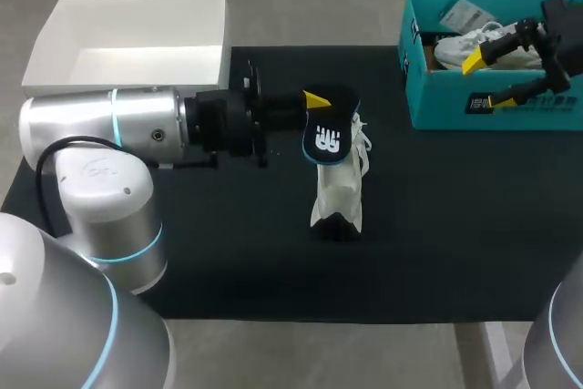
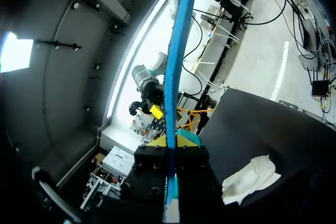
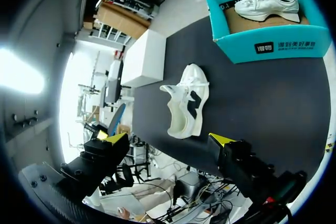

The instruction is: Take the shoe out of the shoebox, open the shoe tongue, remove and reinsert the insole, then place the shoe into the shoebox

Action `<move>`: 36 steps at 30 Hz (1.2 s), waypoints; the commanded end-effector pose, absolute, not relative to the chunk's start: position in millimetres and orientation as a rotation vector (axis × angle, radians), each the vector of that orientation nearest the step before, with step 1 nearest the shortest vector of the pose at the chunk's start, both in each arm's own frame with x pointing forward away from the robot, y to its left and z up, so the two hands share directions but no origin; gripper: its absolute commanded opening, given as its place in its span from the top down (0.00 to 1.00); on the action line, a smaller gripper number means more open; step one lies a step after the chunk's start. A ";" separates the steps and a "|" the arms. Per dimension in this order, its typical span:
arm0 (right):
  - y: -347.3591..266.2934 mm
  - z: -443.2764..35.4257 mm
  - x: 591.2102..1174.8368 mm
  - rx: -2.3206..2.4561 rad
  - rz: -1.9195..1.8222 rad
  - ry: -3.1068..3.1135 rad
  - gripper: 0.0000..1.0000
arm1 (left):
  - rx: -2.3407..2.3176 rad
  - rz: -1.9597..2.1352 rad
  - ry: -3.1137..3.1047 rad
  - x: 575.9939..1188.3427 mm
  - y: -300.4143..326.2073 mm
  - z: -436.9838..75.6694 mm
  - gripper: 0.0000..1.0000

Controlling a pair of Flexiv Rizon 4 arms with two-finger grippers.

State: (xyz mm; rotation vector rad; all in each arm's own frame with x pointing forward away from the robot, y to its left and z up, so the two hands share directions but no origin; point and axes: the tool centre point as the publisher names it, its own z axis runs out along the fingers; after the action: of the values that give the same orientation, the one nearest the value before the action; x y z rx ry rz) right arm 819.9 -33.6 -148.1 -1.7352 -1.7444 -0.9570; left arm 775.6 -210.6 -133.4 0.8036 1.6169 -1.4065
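Observation:
A white shoe (image 1: 339,193) lies on the black mat (image 1: 228,252), toe toward the back. Above it, my left gripper (image 1: 316,100) is shut on a dark blue insole (image 1: 326,138) that hangs down with its white logo showing. In the left wrist view the insole (image 2: 173,87) stands edge-on out of the gripper (image 2: 172,141), with the shoe (image 2: 252,179) off to one side. My right gripper (image 1: 478,82) hovers open over the front wall of the teal shoebox (image 1: 428,107). In the right wrist view the shoe (image 3: 186,106) lies ahead of that gripper (image 3: 167,139).
A second white shoe (image 1: 483,46) lies inside the shoebox, also seen from the right wrist (image 3: 268,1) in the box (image 3: 273,45). A white box lid (image 1: 127,43) sits at the mat's back left corner.

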 end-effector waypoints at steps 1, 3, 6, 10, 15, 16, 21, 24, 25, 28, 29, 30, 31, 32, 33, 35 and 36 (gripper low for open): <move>-32.9 -148.0 820.5 -1.737 -0.954 -1.745 0.00 | 0.805 -1.403 1.622 775.4 -211.8 -132.8 1.00; -32.9 -148.0 820.5 -1.737 -0.954 -1.745 0.00 | 0.805 -1.403 1.622 775.4 -211.8 -132.8 1.00; -32.9 -148.0 820.5 -1.737 -0.954 -1.745 0.00 | 0.805 -1.403 1.622 775.4 -211.8 -132.8 1.00; -32.9 -148.0 820.5 -1.737 -0.954 -1.745 0.00 | 0.835 -1.393 1.682 773.8 -211.4 -150.1 1.00; -32.9 -148.0 820.5 -1.737 -0.954 -1.745 0.00 | 0.887 -1.409 1.745 770.4 -204.7 -186.9 1.00; -32.9 -148.0 820.5 -1.737 -0.954 -1.745 0.00 | 0.892 -1.414 1.752 770.2 -204.1 -193.5 1.00; -32.9 -148.0 820.5 -1.737 -0.954 -1.745 0.00 | 0.950 -1.443 1.819 767.8 -206.7 -218.9 1.00; -32.9 -148.0 820.5 -1.737 -0.954 -1.745 0.00 | 0.966 -1.460 1.855 768.9 -210.9 -230.6 1.00; -32.9 -148.0 820.5 -1.737 -0.954 -1.745 0.00 | 0.979 -1.461 1.865 769.5 -212.3 -233.8 1.00; -32.9 -148.0 820.5 -1.737 -0.954 -1.745 0.00 | 0.985 -1.438 1.899 771.2 -214.1 -234.6 1.00; -32.9 -148.0 820.5 -1.737 -0.954 -1.745 0.00 | 0.985 -1.438 1.899 771.2 -214.1 -234.6 1.00; -32.9 -148.0 820.5 -1.737 -0.954 -1.745 0.00 | 0.985 -1.438 1.899 771.2 -214.1 -234.6 1.00; -32.9 -148.0 820.5 -1.737 -0.954 -1.745 0.00 | 0.985 -1.438 1.899 771.2 -214.1 -234.6 1.00; -32.9 -148.0 820.5 -1.737 -0.954 -1.745 0.00 | 0.985 -1.438 1.899 771.2 -214.1 -234.6 1.00; -32.9 -148.0 820.5 -1.737 -0.954 -1.745 0.00 | 0.985 -1.438 1.899 771.2 -214.1 -234.6 1.00; -32.9 -148.0 820.5 -1.737 -0.954 -1.745 0.00 | 0.985 -1.438 1.899 771.2 -214.1 -234.6 1.00; -32.9 -148.0 820.5 -1.737 -0.954 -1.745 0.00 | 0.985 -1.438 1.899 771.2 -214.1 -234.6 1.00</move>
State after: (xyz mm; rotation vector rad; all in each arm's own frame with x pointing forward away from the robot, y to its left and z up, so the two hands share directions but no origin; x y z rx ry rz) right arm 820.1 -33.2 -147.7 -1.7353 -1.7437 -0.9569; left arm 771.0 -213.4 -235.4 0.9818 1.8934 -1.4419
